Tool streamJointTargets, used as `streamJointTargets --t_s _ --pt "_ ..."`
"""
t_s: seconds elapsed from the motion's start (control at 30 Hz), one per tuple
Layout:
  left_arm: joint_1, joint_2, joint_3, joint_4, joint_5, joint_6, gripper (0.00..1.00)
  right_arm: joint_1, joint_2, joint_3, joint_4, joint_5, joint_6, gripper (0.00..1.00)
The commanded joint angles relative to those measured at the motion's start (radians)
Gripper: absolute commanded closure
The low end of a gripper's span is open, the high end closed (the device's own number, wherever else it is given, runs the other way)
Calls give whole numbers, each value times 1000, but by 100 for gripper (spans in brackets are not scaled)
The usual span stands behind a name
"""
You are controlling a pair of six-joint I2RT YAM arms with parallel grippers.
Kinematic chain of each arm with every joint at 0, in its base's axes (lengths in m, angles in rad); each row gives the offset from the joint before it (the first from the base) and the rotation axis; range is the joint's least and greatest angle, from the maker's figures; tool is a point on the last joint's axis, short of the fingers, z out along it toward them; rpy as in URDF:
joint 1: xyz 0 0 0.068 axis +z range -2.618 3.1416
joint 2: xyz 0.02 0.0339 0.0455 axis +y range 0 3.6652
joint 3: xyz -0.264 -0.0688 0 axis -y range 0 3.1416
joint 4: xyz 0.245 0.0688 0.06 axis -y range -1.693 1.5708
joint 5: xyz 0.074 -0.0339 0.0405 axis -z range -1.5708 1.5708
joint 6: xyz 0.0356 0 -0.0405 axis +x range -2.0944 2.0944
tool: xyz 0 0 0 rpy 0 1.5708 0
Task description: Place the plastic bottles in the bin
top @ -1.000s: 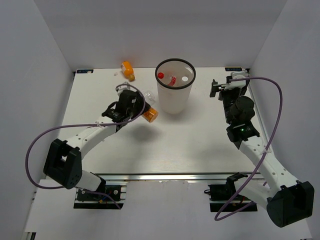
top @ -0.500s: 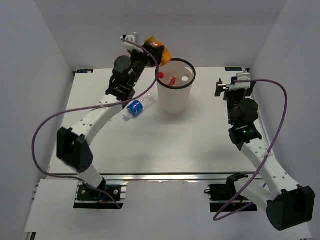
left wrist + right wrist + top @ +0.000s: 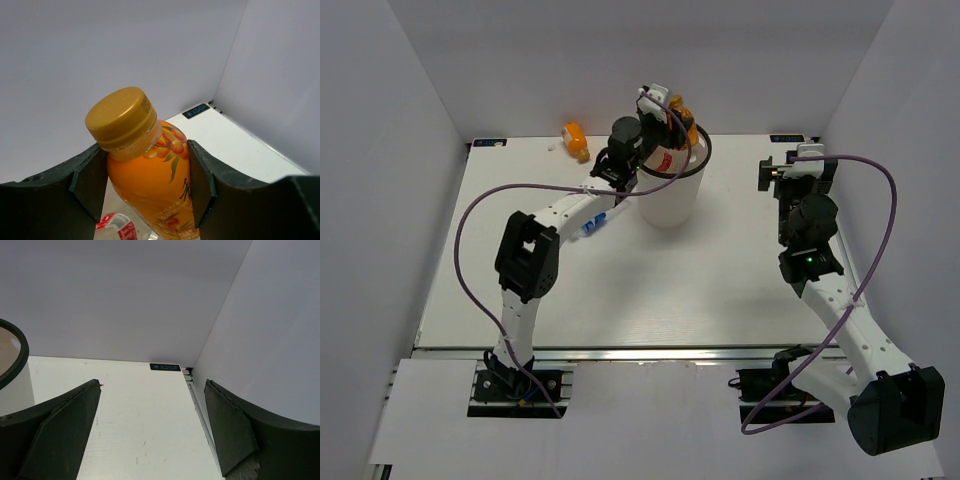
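Note:
My left gripper [image 3: 672,118] hangs over the mouth of the bin [image 3: 668,200], a tall white cup with a black rim. It is shut on a stubby orange bottle [image 3: 686,127] with a gold cap. In the left wrist view that orange bottle [image 3: 150,170] sits upright between both pads [image 3: 91,185], with a red-label bottle [image 3: 118,228] below it inside the bin. A second orange bottle [image 3: 576,140] lies at the table's far left. A blue-label bottle [image 3: 596,221] lies left of the bin, partly under the left arm. My right gripper [image 3: 796,163] stands open and empty at the far right.
White walls close in the table on the left, back and right. In the right wrist view the bin's rim [image 3: 12,360] shows at the left edge, and bare table [image 3: 145,415] runs to the back right corner between my right gripper's [image 3: 152,425] fingers.
The left arm has carried the orange bottle up from the table beside the bin, round behind it, and now holds it over the bin's mouth. The right arm has barely moved.

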Motion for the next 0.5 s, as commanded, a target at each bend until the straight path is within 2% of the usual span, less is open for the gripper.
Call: streamJointTargets --t_s 0.0,0.07,0.3,0.47 --pt "-21 -9 40 41 -31 79 83 -8 3 -1 58 19 -14 11" --pt "-26 17 57 1 -84 86 84 -12 3 -1 53 19 -14 11" --pt "-79 22 -33 -45 -184 284 80 -21 -6 -4 50 13 -11 11" --pt "-99 59 8 -88 -325 321 87 -21 -9 -4 41 2 -7 11"
